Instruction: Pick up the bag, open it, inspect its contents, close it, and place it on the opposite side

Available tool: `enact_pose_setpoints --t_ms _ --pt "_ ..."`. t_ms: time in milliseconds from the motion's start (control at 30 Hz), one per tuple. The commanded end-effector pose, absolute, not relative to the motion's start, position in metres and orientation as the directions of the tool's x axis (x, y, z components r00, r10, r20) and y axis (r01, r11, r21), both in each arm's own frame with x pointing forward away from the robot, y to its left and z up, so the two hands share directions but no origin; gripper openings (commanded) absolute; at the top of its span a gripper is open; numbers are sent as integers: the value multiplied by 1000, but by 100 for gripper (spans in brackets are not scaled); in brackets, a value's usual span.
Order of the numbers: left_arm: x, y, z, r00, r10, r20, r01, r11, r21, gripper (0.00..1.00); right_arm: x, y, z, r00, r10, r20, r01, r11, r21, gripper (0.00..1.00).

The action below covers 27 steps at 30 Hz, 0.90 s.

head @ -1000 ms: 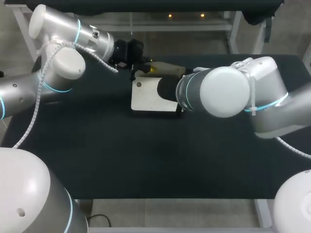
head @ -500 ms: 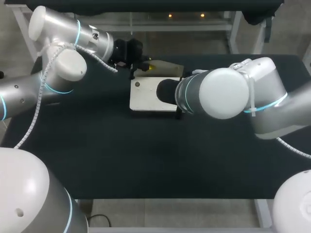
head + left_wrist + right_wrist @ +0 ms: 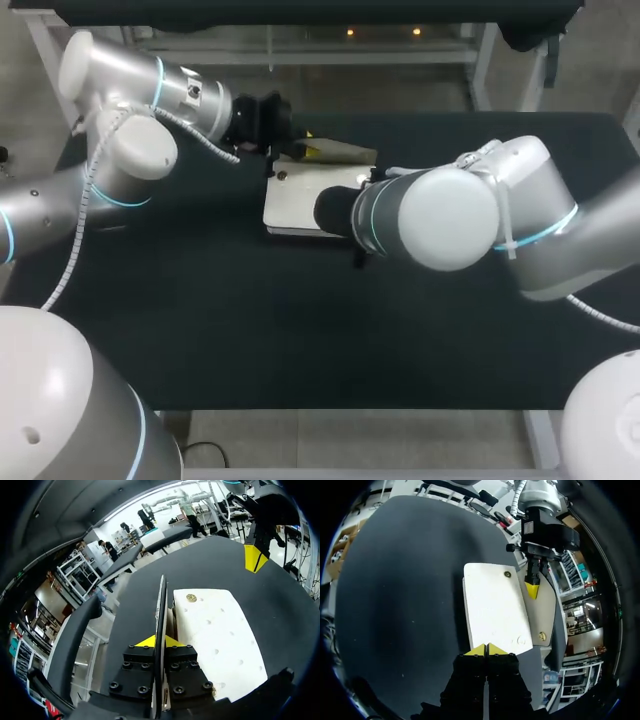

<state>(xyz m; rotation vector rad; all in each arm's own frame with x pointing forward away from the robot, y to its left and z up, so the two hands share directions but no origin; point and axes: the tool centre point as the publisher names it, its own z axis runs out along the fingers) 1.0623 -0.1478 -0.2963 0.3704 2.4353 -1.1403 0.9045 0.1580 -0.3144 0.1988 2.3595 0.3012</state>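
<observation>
The table (image 3: 200, 320) shows bare black surface along its near edge and to the left of the bag (image 3: 295, 200); I can pass there. My right arm (image 3: 450, 205) spans the middle right and blocks approach from that side. My right hand (image 3: 484, 650) sits at one short edge of the bag. At the other, my left hand (image 3: 160, 641) clamps the raised flap (image 3: 340, 152), and my left arm (image 3: 130, 120) covers the rear left corner. The bag's top face is uncovered.

A white bag (image 3: 298, 198) shows against our black worktop (image 3: 200, 320), its beige flap (image 3: 345, 153) open along the bag's far edge. Our left gripper (image 3: 300, 150) meets the flap at the bag's far-left corner. Our right arm (image 3: 440, 215) covers the bag's right end.
</observation>
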Motion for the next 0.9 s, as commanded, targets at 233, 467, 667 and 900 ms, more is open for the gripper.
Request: enact_pose_setpoints --t_ms 233,467,667,900 --pt "1041 -146 -305 -864 54 -501 419 627 -656 0 893 166 -334 -712 211 -669 52 967 249 9" --pt "1039 -143 -317 -880 46 -473 390 638 -664 0 886 167 -346 -708 202 -677 61 972 225 48" --pt "1036 -143 -321 -885 56 -461 387 640 -664 0 883 165 -351 -702 208 -681 58 970 236 68" --pt "1034 -142 -325 -893 66 -445 379 644 -664 0 884 163 -360 -701 202 -684 53 971 232 66"
